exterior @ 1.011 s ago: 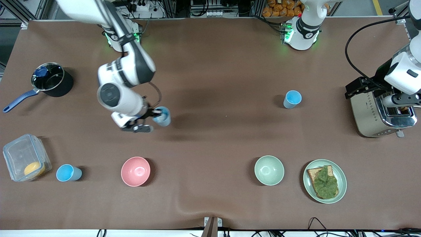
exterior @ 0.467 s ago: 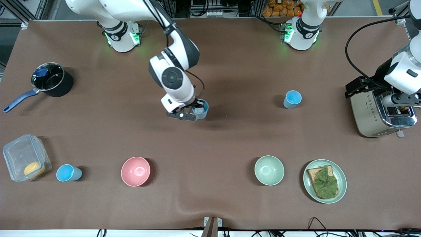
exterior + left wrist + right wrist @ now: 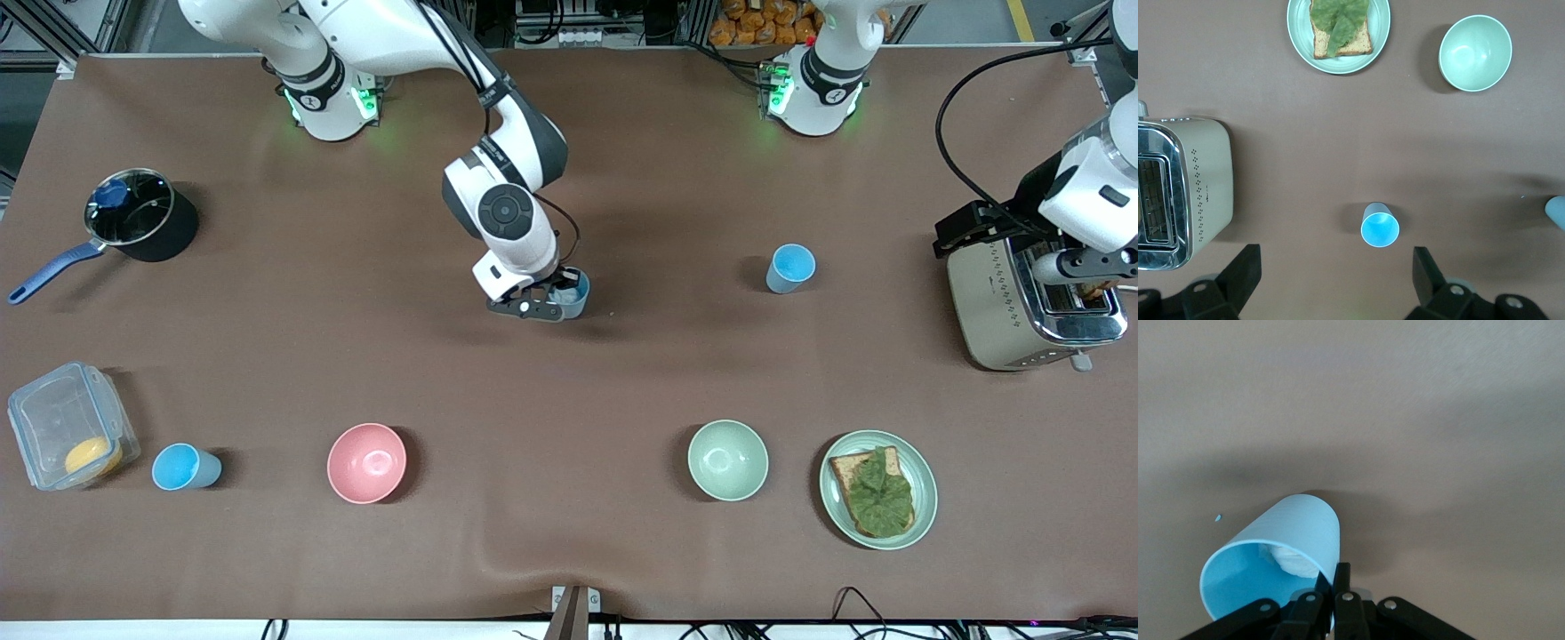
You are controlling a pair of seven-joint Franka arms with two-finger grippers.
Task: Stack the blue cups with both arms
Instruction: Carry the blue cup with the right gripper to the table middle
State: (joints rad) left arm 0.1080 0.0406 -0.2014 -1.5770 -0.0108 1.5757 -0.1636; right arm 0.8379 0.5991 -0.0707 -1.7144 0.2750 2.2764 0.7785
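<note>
My right gripper [image 3: 558,298] is shut on the rim of a blue cup [image 3: 572,295] and holds it over the middle of the table; in the right wrist view the cup [image 3: 1275,557] hangs tilted with something white inside. A second blue cup [image 3: 789,268] stands upright toward the left arm's end and shows in the left wrist view [image 3: 1379,225]. A third blue cup [image 3: 184,467] stands near the front edge toward the right arm's end. My left gripper [image 3: 1335,270] is open and empty, high up beside the toaster [image 3: 1031,302].
A pink bowl [image 3: 366,462], a pale green bowl [image 3: 727,460] and a plate with toast [image 3: 877,489] stand in a row near the front camera. A black pot [image 3: 140,216] and a clear container [image 3: 69,425] are at the right arm's end.
My right gripper has carried its blue cup toward the left arm's end, closer to the standing cup. The left arm has not moved.
</note>
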